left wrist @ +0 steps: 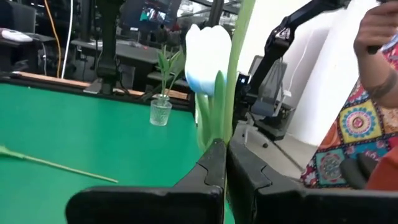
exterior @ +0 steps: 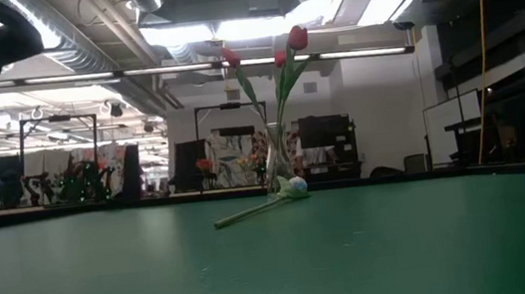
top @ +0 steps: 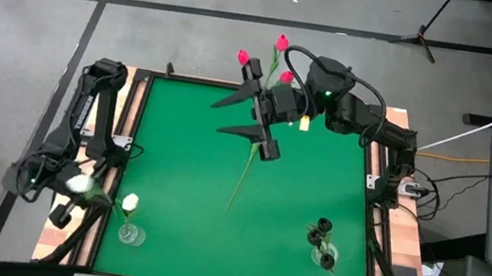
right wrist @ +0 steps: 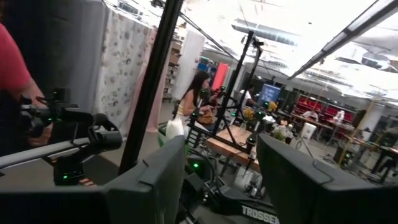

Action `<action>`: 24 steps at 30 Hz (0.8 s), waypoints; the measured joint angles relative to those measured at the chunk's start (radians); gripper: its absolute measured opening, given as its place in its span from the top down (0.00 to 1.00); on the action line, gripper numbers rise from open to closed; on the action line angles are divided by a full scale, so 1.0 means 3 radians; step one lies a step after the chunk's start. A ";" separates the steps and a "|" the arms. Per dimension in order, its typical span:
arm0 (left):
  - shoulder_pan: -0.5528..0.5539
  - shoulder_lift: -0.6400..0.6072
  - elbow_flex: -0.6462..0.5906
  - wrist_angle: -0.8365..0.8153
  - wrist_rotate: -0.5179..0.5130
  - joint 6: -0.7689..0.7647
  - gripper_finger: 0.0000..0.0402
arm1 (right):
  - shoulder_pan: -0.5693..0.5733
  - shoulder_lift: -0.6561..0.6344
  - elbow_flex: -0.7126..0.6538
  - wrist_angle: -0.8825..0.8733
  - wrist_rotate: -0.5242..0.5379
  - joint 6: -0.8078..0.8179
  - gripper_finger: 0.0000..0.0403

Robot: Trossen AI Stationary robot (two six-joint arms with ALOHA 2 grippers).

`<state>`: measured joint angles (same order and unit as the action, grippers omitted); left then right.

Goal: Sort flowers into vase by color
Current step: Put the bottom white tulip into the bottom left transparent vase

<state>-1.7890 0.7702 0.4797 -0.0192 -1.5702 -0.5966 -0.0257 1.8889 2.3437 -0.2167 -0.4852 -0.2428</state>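
My left gripper (top: 78, 185) is at the table's near left edge, shut on a white tulip (left wrist: 208, 56). My right gripper (top: 217, 118) hangs open, high over the far middle of the green table, pointing left and touching nothing. Under it a white tulip (top: 245, 171) lies flat on the mat, its bud (exterior: 295, 186) toward the far side. Three pink-red tulips (top: 281, 43) stand in a glass vase (exterior: 278, 165) at the far edge. One white tulip (top: 130, 202) stands in the near left vase (top: 130, 234). Black tulips (top: 322, 232) fill the near right vase (top: 325, 257). My left gripper pinches the white tulip between its two fingers (left wrist: 211, 168) on the green stem and leaf (left wrist: 216, 127) just below the bud. The bud stands out past the fingertips. The flower is lifted clear of the table.
A raised black rim (top: 378, 222) runs around the mat. A patterned cloth is in the background, and a person's red sleeve (right wrist: 12, 62) shows beyond the table. Bare mat (top: 214, 239) lies between the two near vases.
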 joint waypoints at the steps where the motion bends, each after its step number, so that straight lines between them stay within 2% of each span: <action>1: -0.0001 0.0020 0.0000 0.0007 -0.0002 -0.0040 1.00 | 0.0000 0.0000 0.0000 -0.0005 0.0024 0.0000 0.50; 24: 0.0031 0.0517 0.0000 -0.0111 -0.0003 -0.0737 1.00 | 0.0000 0.0000 0.0001 -0.0071 0.0252 -0.0083 0.50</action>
<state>-1.7796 0.9254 0.4797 -0.0525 -1.5711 -0.8177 -0.0257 1.8889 2.3439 -0.2380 -0.4095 -0.2676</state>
